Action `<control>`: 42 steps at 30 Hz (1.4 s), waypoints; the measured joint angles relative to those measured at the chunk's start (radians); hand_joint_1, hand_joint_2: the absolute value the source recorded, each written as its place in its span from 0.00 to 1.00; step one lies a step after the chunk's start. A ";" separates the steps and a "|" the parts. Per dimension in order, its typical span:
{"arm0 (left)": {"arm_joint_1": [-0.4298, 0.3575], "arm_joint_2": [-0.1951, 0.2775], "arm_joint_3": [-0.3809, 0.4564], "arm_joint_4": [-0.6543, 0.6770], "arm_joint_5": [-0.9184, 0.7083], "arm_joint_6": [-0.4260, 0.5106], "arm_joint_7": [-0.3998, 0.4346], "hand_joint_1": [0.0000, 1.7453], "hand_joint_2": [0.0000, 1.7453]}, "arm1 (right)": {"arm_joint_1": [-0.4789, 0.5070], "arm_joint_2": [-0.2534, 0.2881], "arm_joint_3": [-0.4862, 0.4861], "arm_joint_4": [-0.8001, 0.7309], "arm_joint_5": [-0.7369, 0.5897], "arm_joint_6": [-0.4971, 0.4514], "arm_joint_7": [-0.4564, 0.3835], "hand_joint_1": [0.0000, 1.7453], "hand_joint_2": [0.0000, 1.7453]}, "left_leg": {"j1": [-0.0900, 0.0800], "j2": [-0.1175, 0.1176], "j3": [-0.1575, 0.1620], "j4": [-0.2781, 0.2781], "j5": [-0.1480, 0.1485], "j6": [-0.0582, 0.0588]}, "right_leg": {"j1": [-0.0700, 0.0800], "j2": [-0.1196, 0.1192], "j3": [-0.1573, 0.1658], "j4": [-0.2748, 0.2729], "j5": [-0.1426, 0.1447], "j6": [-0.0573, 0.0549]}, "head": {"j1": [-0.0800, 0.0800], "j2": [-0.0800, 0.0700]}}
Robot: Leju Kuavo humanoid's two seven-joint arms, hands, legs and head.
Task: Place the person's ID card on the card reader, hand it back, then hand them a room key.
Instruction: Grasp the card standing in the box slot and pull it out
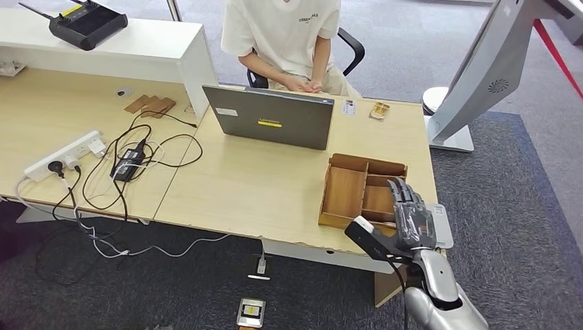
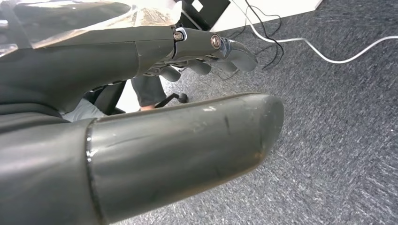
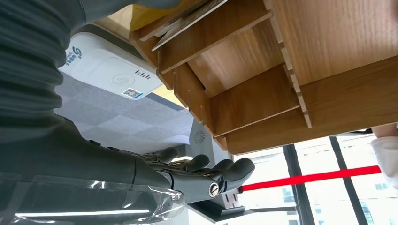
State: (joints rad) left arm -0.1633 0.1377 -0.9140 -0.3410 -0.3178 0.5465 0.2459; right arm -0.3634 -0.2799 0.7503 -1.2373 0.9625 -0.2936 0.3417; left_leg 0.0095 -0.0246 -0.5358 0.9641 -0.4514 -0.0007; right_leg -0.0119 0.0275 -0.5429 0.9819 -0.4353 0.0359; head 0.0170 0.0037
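Observation:
My right hand [image 1: 411,213] hovers with straight fingers over the right end of the wooden organiser box [image 1: 357,192], partly covering the white card reader [image 1: 444,230] beside it. It holds nothing. In the right wrist view that hand [image 3: 155,173] is empty, with the reader [image 3: 112,75] and the box's compartments [image 3: 263,84] close by. A small white ID card [image 1: 348,106] lies on the desk's far edge, next to a small tan object [image 1: 379,110]. A seated person [image 1: 285,34] faces me with clasped hands. My left hand [image 2: 94,61] hangs empty over grey carpet, fingers loosely apart.
A closed-angle grey laptop [image 1: 271,117] stands mid-desk between me and the person. A power strip [image 1: 62,155] and tangled cables [image 1: 130,165] lie on the left desk. A white machine base [image 1: 450,130] stands right of the desk. A small device [image 1: 251,313] lies on the floor.

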 joint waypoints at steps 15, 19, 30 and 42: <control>0.000 0.000 -0.001 0.000 0.004 0.001 -0.001 0.00 0.00 | -0.006 0.008 -0.024 0.061 -0.006 -0.018 -0.010 0.00 1.00 | 0.000 0.000 0.000 0.000 0.000 0.000 | 0.000 0.000 0.000 0.000 0.000 0.000 | 0.000 0.000; 0.000 0.000 -0.001 0.000 0.004 0.001 -0.001 0.00 0.00 | -0.009 0.010 -0.024 0.071 -0.011 -0.018 -0.012 0.00 1.00 | 0.000 0.000 0.000 0.000 0.000 0.000 | 0.000 0.000 0.000 0.000 0.000 0.000 | 0.000 0.000; -0.005 0.000 -0.001 -0.001 0.003 -0.001 -0.001 0.00 0.00 | -0.009 0.024 -0.021 0.086 -0.038 -0.011 -0.044 0.00 1.00 | 0.000 0.000 0.000 0.000 0.000 0.000 | 0.000 0.000 0.000 0.000 0.000 0.000 | 0.000 0.000; -0.008 0.000 -0.002 -0.001 0.004 -0.001 -0.004 0.00 0.00 | -0.009 0.041 -0.007 0.087 -0.042 0.011 -0.054 0.00 1.00 | 0.000 0.000 0.000 0.000 0.000 0.000 | 0.000 0.000 0.000 0.000 0.000 0.000 | 0.000 0.000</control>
State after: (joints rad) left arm -0.1711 0.1377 -0.9155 -0.3418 -0.3136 0.5454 0.2415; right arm -0.3721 -0.2391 0.7437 -1.1500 0.9200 -0.2827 0.2873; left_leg 0.0094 -0.0245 -0.5358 0.9641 -0.4514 -0.0007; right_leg -0.0119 0.0275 -0.5429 0.9819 -0.4353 0.0359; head 0.0169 0.0038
